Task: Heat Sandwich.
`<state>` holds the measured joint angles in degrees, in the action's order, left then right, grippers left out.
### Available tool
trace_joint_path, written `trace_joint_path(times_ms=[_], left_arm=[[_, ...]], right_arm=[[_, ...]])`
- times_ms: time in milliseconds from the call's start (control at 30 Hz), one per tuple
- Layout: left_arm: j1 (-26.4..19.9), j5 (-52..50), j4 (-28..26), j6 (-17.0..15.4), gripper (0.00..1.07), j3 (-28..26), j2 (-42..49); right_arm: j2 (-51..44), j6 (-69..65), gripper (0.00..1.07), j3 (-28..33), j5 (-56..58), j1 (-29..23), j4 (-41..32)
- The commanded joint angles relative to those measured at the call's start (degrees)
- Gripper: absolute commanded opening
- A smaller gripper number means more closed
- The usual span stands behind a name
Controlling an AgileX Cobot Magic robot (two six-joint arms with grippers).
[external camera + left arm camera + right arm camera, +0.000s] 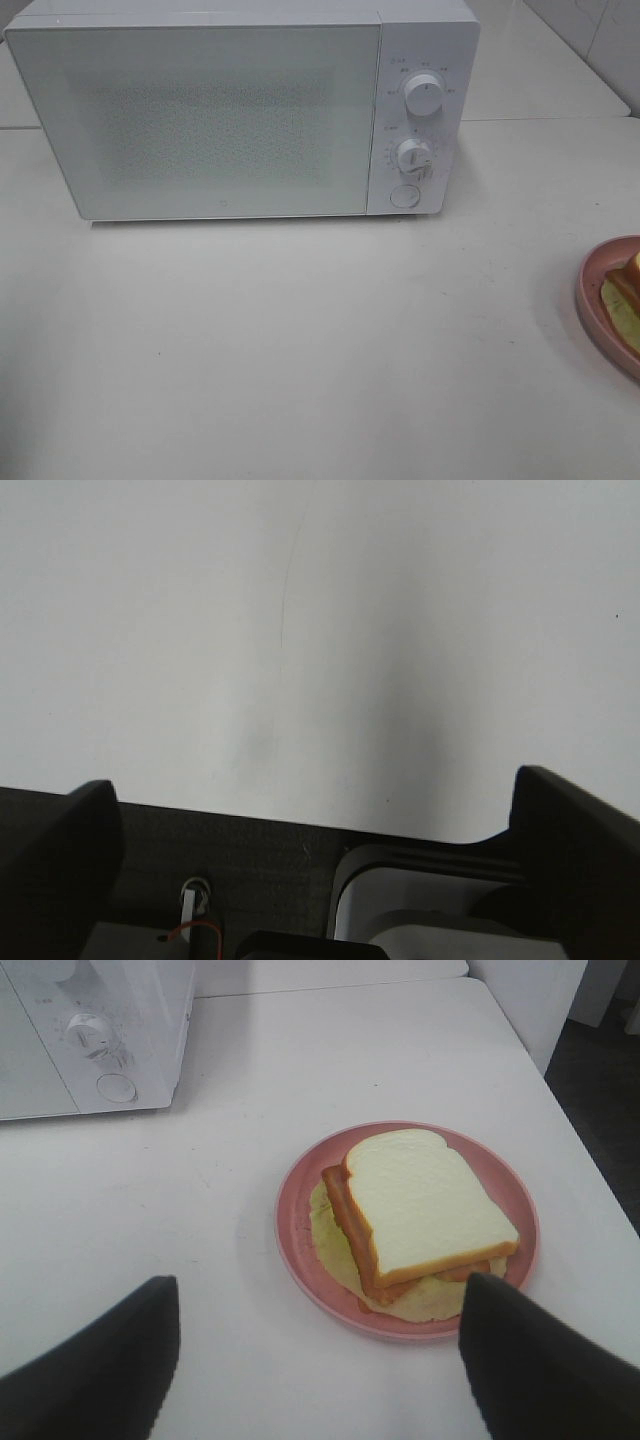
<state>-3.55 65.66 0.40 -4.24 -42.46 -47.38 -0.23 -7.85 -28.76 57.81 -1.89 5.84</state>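
Note:
The sandwich, white bread over a pink-red ham layer and pale yellow-green filling, lies on a round pink plate. In the exterior high view only a sliver of the sandwich and the plate shows at the right edge. My right gripper hovers open just short of the plate, nothing between its fingers. My left gripper is open over bare white table. Neither arm appears in the exterior high view. The white microwave stands at the back with its door shut.
The microwave has two knobs and a round button on its right panel. The white table spreads in front of it. Its right edge lies close beyond the plate, with a dark drop past it.

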Motion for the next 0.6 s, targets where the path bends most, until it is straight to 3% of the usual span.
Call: trace_joint_path(times_ms=[33,300,600], left_arm=[[-0.17,-2.12,-0.40,0.74,1.00,4.47,8.25],[-0.17,-4.47,-0.86,0.69,1.00,11.12,25.10],[-0.17,-4.35,-0.40,1.32,1.00,12.83,36.38]], right_arm=[[-1.55,0.57,0.75,0.11,-0.69,0.23,-0.06],[-1.55,0.57,0.75,0.11,-0.69,0.23,-0.06],[-1.55,0.57,0.75,0.11,-0.69,0.23,-0.06]])
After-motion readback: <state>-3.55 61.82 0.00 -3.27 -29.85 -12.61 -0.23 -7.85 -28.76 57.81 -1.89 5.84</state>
